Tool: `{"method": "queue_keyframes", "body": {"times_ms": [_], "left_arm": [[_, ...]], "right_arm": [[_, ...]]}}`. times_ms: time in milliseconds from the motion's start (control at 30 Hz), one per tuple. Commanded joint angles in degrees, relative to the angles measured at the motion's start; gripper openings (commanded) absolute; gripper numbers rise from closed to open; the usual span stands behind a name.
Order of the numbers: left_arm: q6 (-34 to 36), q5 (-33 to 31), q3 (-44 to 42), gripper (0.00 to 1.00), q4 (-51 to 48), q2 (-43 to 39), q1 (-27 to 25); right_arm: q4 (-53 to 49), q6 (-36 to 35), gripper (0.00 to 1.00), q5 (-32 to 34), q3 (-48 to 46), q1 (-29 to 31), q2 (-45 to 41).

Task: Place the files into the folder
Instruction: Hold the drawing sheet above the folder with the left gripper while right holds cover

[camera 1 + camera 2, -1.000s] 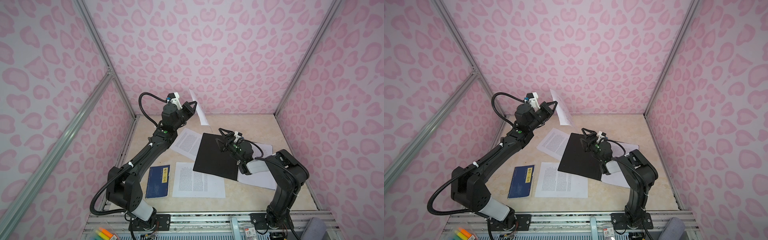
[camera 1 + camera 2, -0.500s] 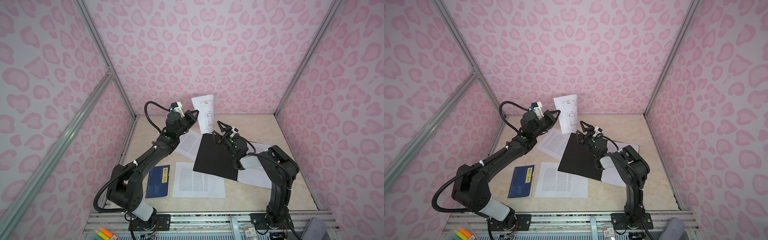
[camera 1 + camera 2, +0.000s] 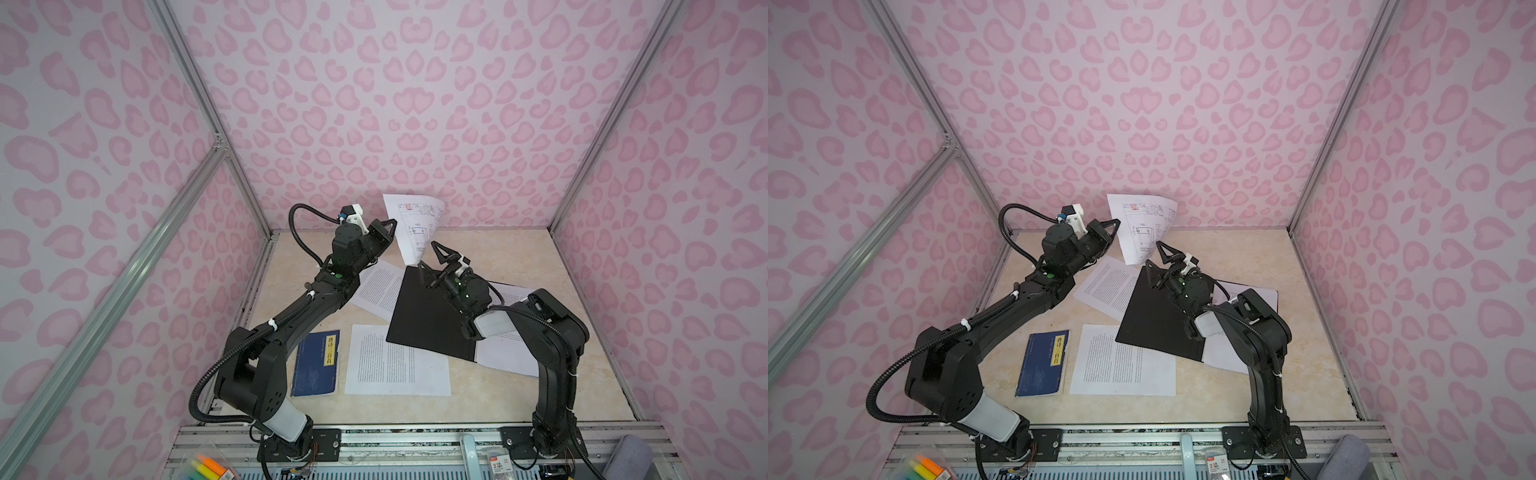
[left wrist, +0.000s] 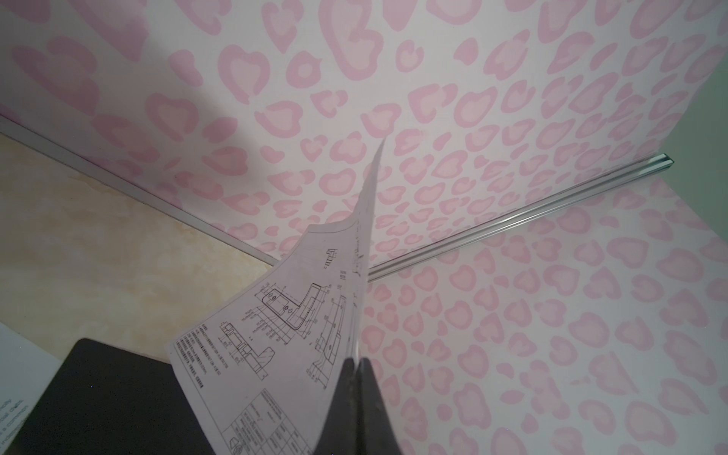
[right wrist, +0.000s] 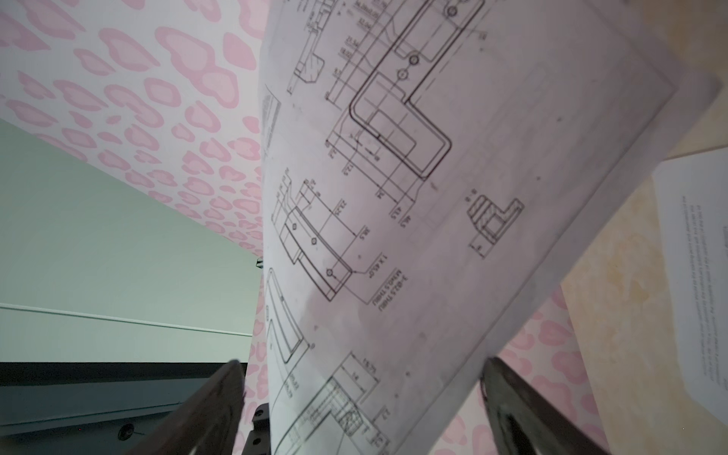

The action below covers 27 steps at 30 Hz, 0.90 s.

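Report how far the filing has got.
Done: the folder lies open, black inside up, with white paper already on its right half. In hand: the left gripper is shut on the drawing sheet, raised near the folder's far corner. The right gripper is open, its fingers either side of that sheet's lower part. Left: this sheet and the text sheets lying around the folder.

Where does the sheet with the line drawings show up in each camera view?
Both top views: drawing sheet held up at centre back.
Left wrist: lower centre of the picture, rising from the shut left gripper.
Right wrist: fills the upper middle.
Shared landmark: pink patterned wall.
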Motion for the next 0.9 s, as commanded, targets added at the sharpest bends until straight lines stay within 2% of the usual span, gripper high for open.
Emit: {"method": "queue_keyframes", "body": {"times_ms": [0,633,800,867], "left_arm": [[-1.1,0.7,2.1,0.04,2.7,1.3,0.0],[-5.9,3.6,12.5,0.04,2.7,9.2,0.3],[-6.3,3.7,11.3,0.04,3.1,8.9,0.4],[-6.3,3.8,10.4,0.04,3.1,8.2,0.5]], "right_arm": [[1.9,-1.2,0.98,-0.6,0.7,1.2,1.4],[2.0,-1.2,0.98,0.4,3.5,1.7,5.4],[2.0,-0.9,0.98,0.5,4.1,1.0,5.6],[2.0,-0.8,0.94,0.6,4.2,0.5,5.7]]}}
